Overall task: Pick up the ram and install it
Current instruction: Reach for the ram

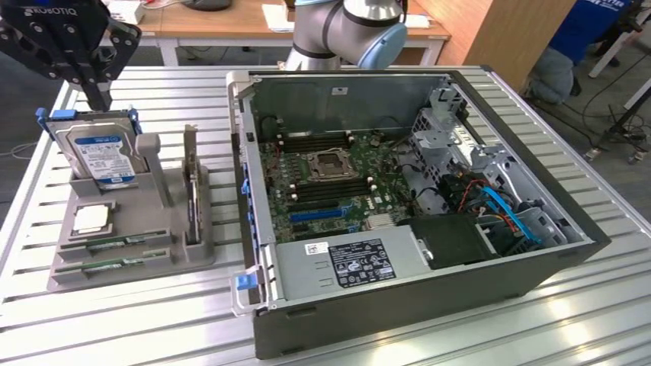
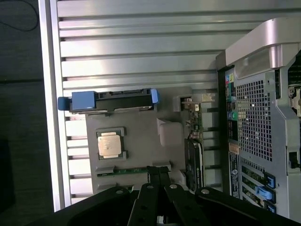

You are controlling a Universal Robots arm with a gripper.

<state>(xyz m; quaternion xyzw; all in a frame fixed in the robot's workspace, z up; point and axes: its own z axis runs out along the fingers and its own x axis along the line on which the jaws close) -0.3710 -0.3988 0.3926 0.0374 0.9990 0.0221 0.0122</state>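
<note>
My gripper hangs high above the back of the grey parts holder, at the exterior view's left. Its fingers are shut with nothing between them. Two green sticks lie in the holder's front slots. The ram is the one beside the processor, and a matching second stick lies in front of it. In the wrist view my gripper points at the ram, which lies well below it. The open computer case stands to the exterior view's right, with the motherboard's memory slots exposed.
On the holder stand a blue-labelled hard drive and an upright card. A processor lies flat on it. The power supply and drive cage crowd the case. The slatted metal table ends just left of the holder.
</note>
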